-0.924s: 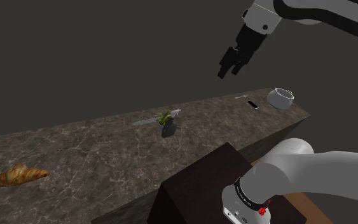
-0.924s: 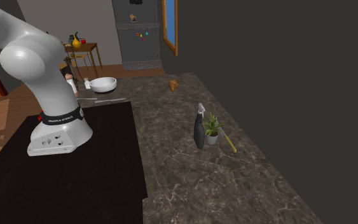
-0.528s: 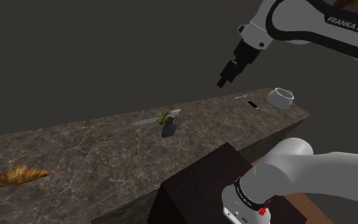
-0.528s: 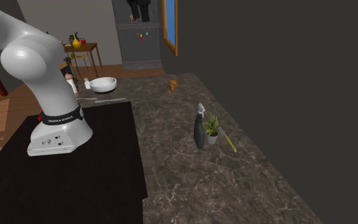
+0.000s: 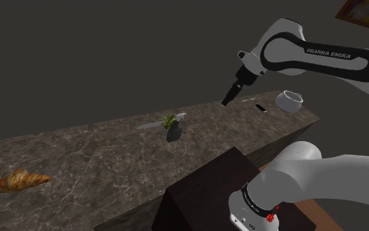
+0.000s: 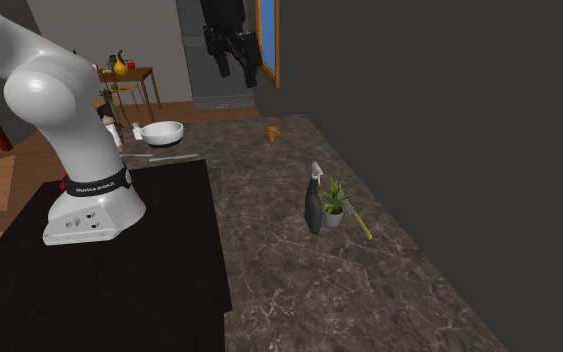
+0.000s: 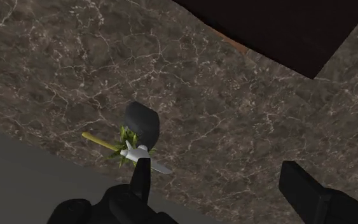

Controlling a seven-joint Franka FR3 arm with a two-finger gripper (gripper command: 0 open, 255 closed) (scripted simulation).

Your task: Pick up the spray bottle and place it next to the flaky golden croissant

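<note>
On the counter (image 5: 97, 157) the bottle (image 6: 314, 205) stands just beside the plant (image 6: 333, 205), a knife (image 6: 359, 222) lying between plant and wall (image 6: 449, 150), with the croissant (image 5: 19, 180) well apart at the shoulder view's left end and the bowl (image 5: 289, 100) at its right.

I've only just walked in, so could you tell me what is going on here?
The Franka arm's gripper hangs open above the marbled counter, holding nothing. The dark spray bottle stands untouched beside a small potted plant. The croissant lies farther along the counter, and the arm is already moving down toward the bottle.
</note>
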